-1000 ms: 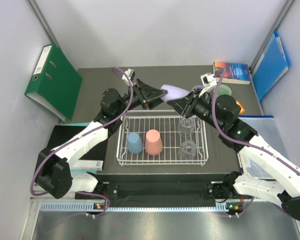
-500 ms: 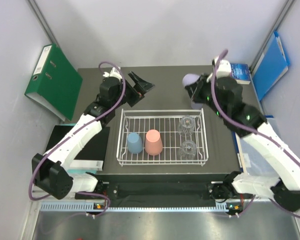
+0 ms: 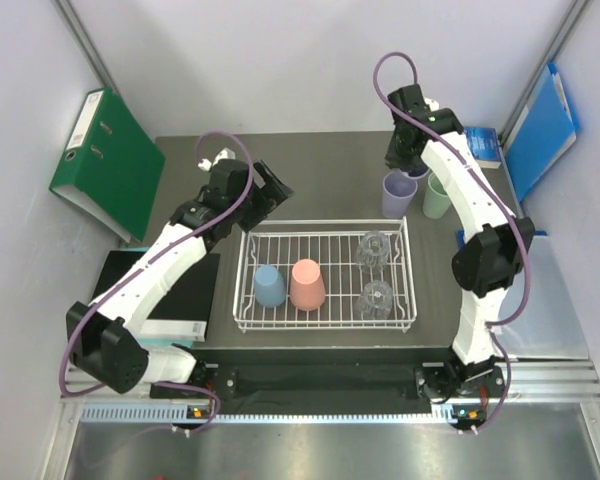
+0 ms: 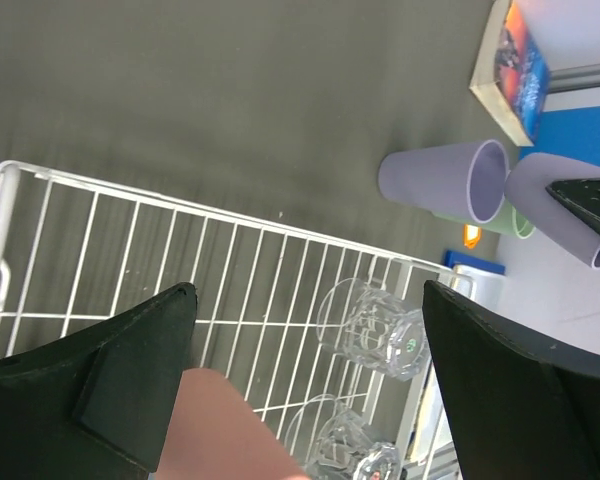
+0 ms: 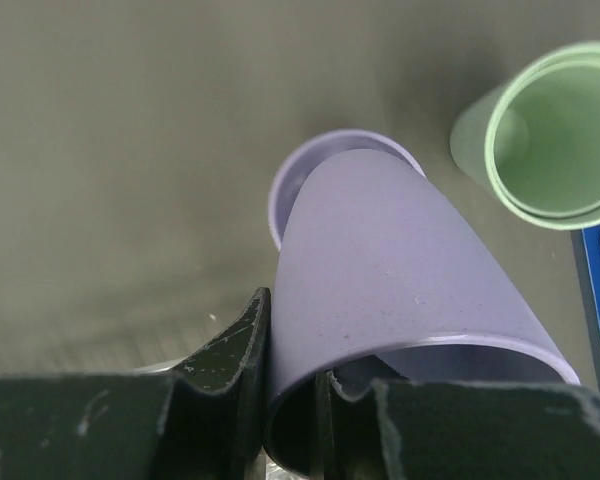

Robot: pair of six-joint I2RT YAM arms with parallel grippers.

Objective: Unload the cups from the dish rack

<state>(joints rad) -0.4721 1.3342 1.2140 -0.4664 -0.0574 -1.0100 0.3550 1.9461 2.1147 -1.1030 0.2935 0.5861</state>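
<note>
The white wire dish rack (image 3: 325, 318) holds an upturned blue cup (image 3: 269, 287), a salmon pink cup (image 3: 307, 285) and two clear glasses (image 3: 374, 248) (image 3: 377, 297). Behind its right corner a lilac cup (image 3: 395, 195) and a green cup (image 3: 437, 195) stand upright on the table. My right gripper (image 5: 292, 345) is shut on the wall of a second lilac cup (image 5: 400, 290), held tilted just above the standing lilac cup (image 5: 305, 185). My left gripper (image 3: 272, 187) hangs open and empty over the rack's back left corner, with the glasses (image 4: 375, 325) between its fingers in its own view.
A green binder (image 3: 105, 165) leans at the far left. A book (image 3: 470, 143) lies at the back right, with a blue folder (image 3: 540, 130) against the right wall. A black pad (image 3: 130, 285) lies left of the rack.
The left gripper opened, let the lilac cup go and drew back to the left. The right arm carried that cup from above the rack to over the lilac cup on the table.
</note>
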